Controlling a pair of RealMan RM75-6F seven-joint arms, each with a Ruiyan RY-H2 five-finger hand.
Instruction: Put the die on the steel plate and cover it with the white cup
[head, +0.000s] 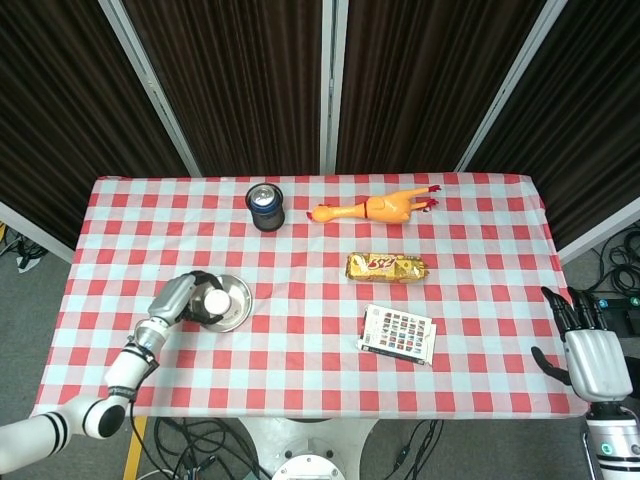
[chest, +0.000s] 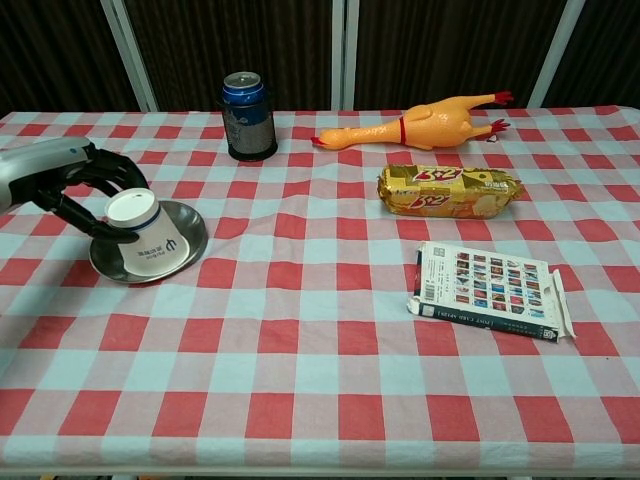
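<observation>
A: Left hand gripped the inverted white paper cup with dark fingers curled round its upturned base. Cup leaned toward the left edge, mouth down on the round steel plate.

B: Die?

A: Not visible in either view. Can't tell whether it was under the cup.

B: Where was the plate?

A: About a third of the way across from the table's left edge, about midway between front and back. In the head view the hand covered its left rim.

B: Right hand?

A: Right hand hung off the right front corner of the red-and-white checked tablecloth, holding nothing, fingers straight and slightly apart. Head view only; its forearm was cut off by the frame bottom.

B: The rest?

A: Blue drink can in a dark sleeve and orange rubber chicken along the back edge. Gold-wrapped biscuit pack mid-table toward the right, printed booklet in front of it. Booklet print too small to read.
</observation>
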